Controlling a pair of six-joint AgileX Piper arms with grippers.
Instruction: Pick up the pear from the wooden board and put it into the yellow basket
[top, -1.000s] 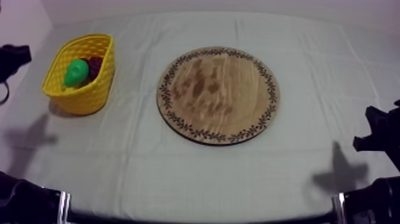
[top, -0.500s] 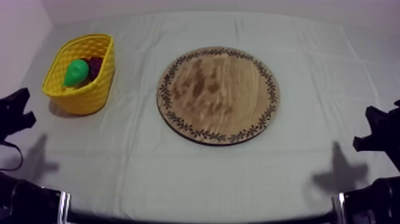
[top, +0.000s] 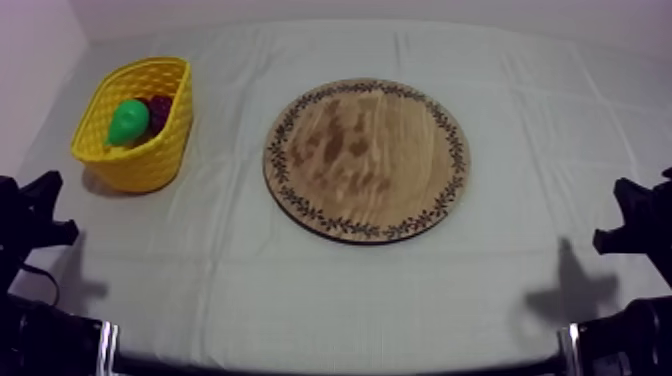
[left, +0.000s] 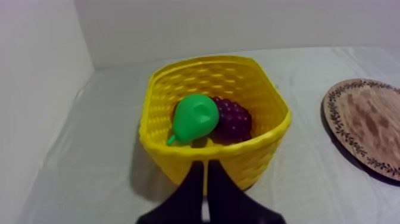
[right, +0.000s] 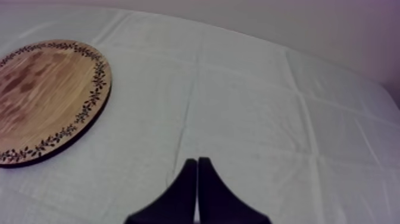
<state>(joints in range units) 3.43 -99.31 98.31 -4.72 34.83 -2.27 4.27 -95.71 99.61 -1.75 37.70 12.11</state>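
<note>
A green pear (top: 127, 120) lies inside the yellow basket (top: 168, 150) at the far left of the table, beside a dark purple bunch of grapes (top: 158, 109). From the left wrist, the pear (left: 194, 118) and the grapes (left: 233, 118) rest together in the basket (left: 262, 146). My left gripper (left: 204, 173) is shut on nothing, its fingers pressed into a narrow wedge just short of the basket's near wall. It hangs well above the table at the left edge (top: 45, 208). The round wooden board (top: 366, 158) is bare. My right gripper (right: 196, 169) is shut over bare cloth, right of the board (right: 47, 98).
The grey-white cloth stretches wide between basket and board and along the front. A pale wall rises behind the basket at the left.
My left gripper has drawn back from beside the basket's far left, moving down the left edge toward the table's front. The pear, basket, board and right arm have stayed put.
</note>
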